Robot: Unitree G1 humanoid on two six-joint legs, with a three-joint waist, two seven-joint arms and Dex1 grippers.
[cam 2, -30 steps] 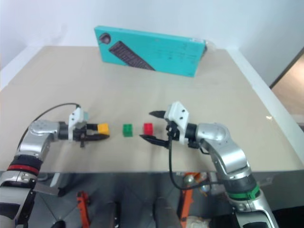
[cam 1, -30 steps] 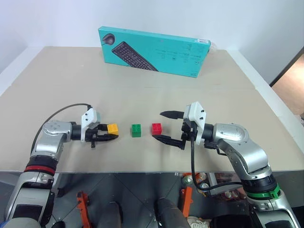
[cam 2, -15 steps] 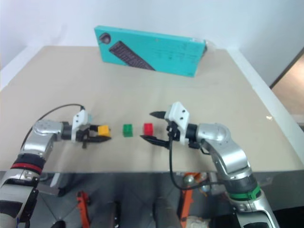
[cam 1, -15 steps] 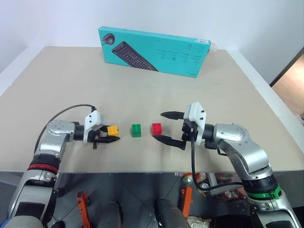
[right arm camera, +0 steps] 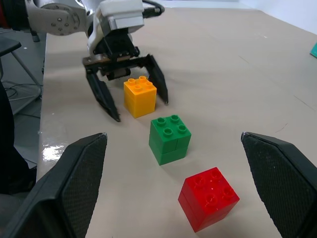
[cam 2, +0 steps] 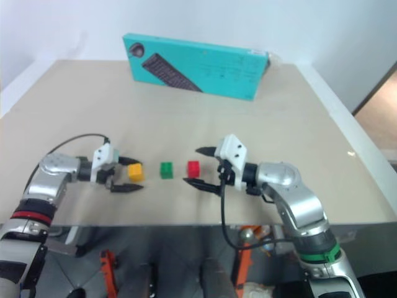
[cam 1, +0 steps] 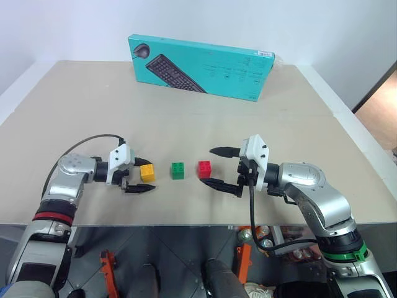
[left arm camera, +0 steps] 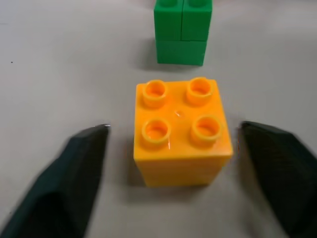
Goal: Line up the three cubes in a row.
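On the table's near edge yellow (cam 1: 147, 172), green (cam 1: 178, 170), red (cam 1: 205, 168) sit in a row; both grippers (cam 1: 140, 175) (cam 1: 217, 166) wide open, empty, looks basically done.

- A wide beige tabletop (cam 1: 205, 118) stretches away to a plain white wall (cam 1: 186, 25) at the far side.
- A teal keyboard box (cam 1: 201, 67) stands propped along the table's far edge.
- At far right, a strip of brown floor (cam 1: 381, 115) shows.
- Light falls soft and even.
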